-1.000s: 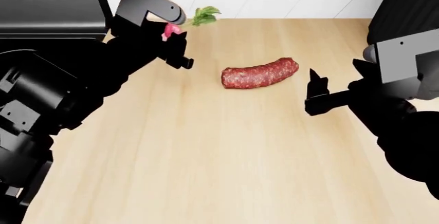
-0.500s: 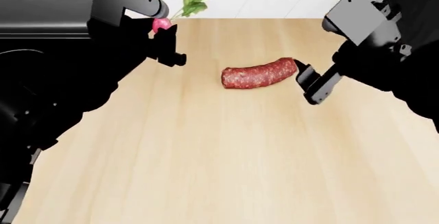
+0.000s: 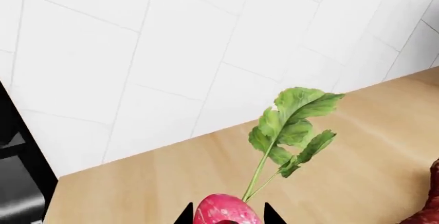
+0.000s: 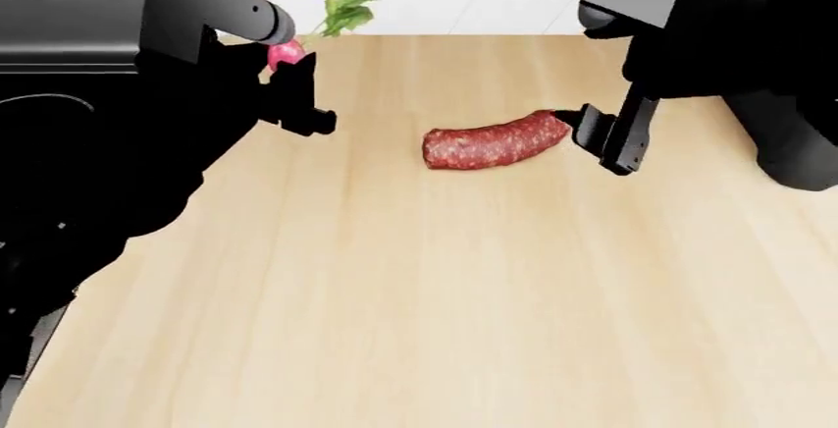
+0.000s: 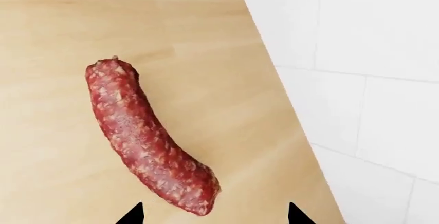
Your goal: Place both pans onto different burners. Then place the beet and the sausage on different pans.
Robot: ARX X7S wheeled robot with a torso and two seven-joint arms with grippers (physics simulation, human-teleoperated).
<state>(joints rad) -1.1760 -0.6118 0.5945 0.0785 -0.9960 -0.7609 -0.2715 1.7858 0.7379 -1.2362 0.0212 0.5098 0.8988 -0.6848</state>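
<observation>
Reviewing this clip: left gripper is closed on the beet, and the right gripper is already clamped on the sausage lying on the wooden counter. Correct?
Not quite. The right gripper is open, its fingertips spread wide at the end of the sausage, as the right wrist view shows. The rest holds: the left gripper grips the beet, and the sausage lies on the wooden counter.
</observation>
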